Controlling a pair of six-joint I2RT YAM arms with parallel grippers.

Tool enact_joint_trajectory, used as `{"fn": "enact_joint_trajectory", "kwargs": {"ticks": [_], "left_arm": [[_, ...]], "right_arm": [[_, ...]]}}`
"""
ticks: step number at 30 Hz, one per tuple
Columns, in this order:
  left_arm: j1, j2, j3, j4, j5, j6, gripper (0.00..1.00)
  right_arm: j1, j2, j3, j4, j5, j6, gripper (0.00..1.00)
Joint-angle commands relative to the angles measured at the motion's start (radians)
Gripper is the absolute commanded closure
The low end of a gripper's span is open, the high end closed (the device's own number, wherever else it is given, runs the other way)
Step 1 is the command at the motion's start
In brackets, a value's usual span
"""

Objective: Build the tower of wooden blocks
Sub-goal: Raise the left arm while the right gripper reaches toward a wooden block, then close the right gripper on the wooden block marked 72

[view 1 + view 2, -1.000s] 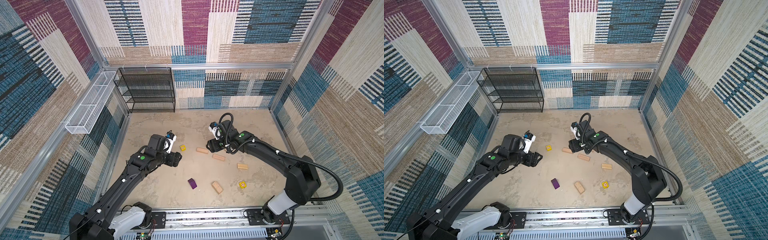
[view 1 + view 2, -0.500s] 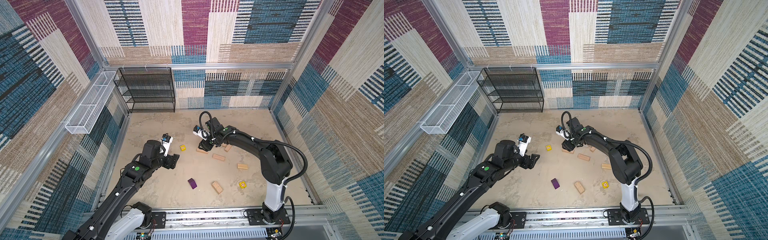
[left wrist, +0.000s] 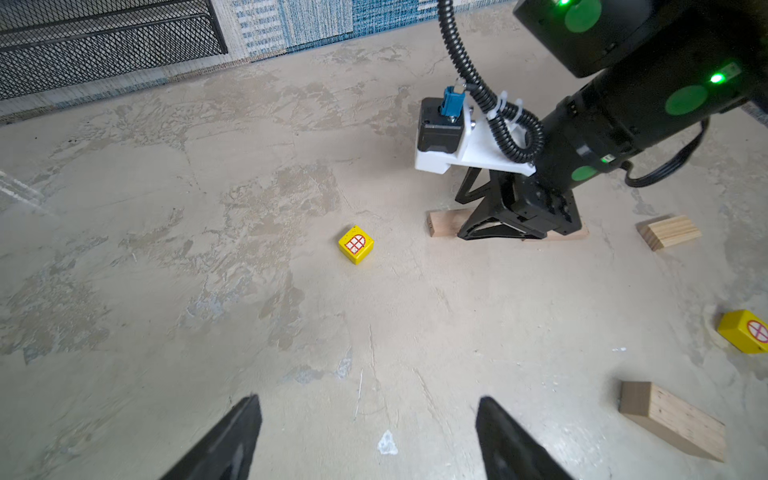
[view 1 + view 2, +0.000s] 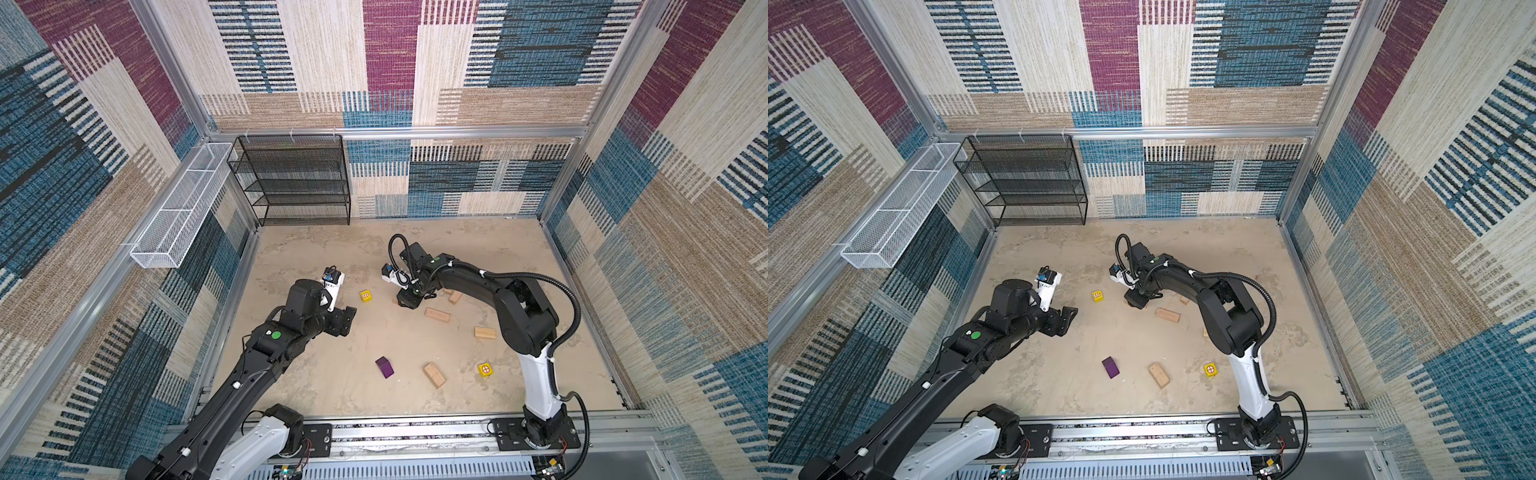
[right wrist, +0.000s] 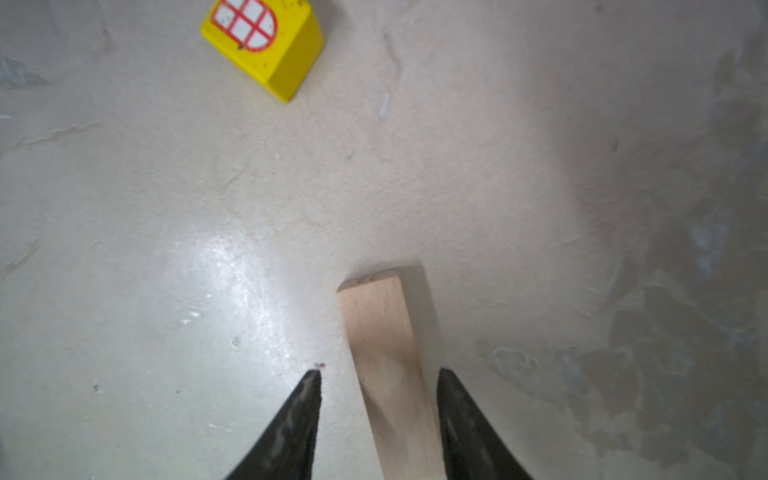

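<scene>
No tower is built yet: the wood blocks are seen scattered singly on the tabletop (image 4: 332,257), none resting on another.

The right fingers (image 5: 291,424) are seen at tabletop level, set astride 1 tan brick (image 5: 384,332) that lies flat, its length running out between them. They are partly open. A strip of bare tabletop is seen between 1 finger and the brick. The other finger is just beside the brick's opposite edge, and whether it touches cannot be told. The brick is not lifted. In the left wrist view the same brick (image 3: 444,222) is seen flat under the right fingers (image 3: 490,230).

The left fingers (image 3: 232,440) are held wide apart above bare tabletop, and nothing is held between them. In both top views they (image 4: 347,316) (image 4: 1069,316) are seen well apart from the right fingers (image 4: 409,302), with a yellow cube (image 4: 365,295) bearing a window print roughly between the 2.

A 2nd brick (image 4: 437,314) is seen near the right fingers. A 3rd brick (image 4: 455,297) is partly hidden by the right arm (image 4: 478,286), and a 4th brick (image 4: 485,332) lies farther right. Toward the front, a purple block (image 4: 385,367), a 5th brick (image 4: 434,375) and a 2nd yellow cube (image 4: 485,369) are spread in a loose row, none touching.
</scene>
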Motion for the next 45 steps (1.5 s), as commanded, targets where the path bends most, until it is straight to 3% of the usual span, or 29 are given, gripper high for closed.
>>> {"fn": "enact_joint_trajectory", "kwargs": {"ticks": [1,9,17,26,30,40,45], "left_arm": [[0.0,0.003,-0.002,0.031,-0.019,0.019,0.14],[0.0,0.0,-0.003,0.03,-0.032,0.019,0.14],[0.0,-0.003,-0.004,0.03,-0.038,0.018,0.14],[0.0,-0.018,-0.006,0.026,-0.05,0.015,0.14],[0.0,-0.029,-0.007,0.024,-0.053,0.014,0.14],[0.0,-0.048,-0.009,0.018,-0.066,0.009,0.14],[0.0,-0.061,-0.009,0.013,-0.073,0.006,0.14]], "right_arm": [[0.003,0.02,0.036,-0.026,0.02,-0.011,0.52],[0.009,0.063,0.084,-0.068,0.025,-0.017,0.65],[0.01,0.067,0.096,-0.089,0.065,-0.01,0.7],[0.01,0.063,0.143,-0.08,0.132,0.078,0.83],[0.01,0.068,0.217,-0.081,0.156,0.215,1.0],[0.011,0.134,0.462,-0.186,0.227,0.701,1.0],[0.016,0.183,0.546,-0.227,0.248,0.859,1.0]]}}
